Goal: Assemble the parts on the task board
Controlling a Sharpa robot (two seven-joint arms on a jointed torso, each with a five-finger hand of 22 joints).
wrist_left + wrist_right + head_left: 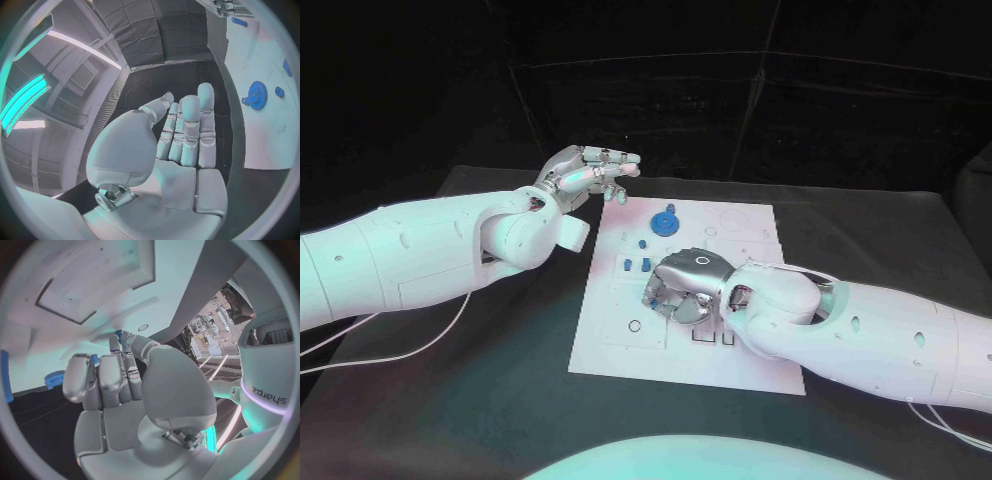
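Observation:
The white task board (733,350) lies in the middle of the black table. My right hand (682,290) is bent down onto the board's centre. Its fingertips point at the board (62,340), and a small blue part (118,334) sits pinched between the thumb and a fingertip. A blue gear (666,222) stands near the board's far edge, and two blue pegs (635,265) stand just left of the right hand. My left hand (589,172) hovers above the table by the board's far left corner. Its fingers (187,130) are partly curled and empty.
Dark slots (711,338) and small holes mark the board near the right hand. The gear (257,94) and a smaller blue part (279,92) lie to the side of the left hand. Thin cables (401,355) trail on the table under the left arm.

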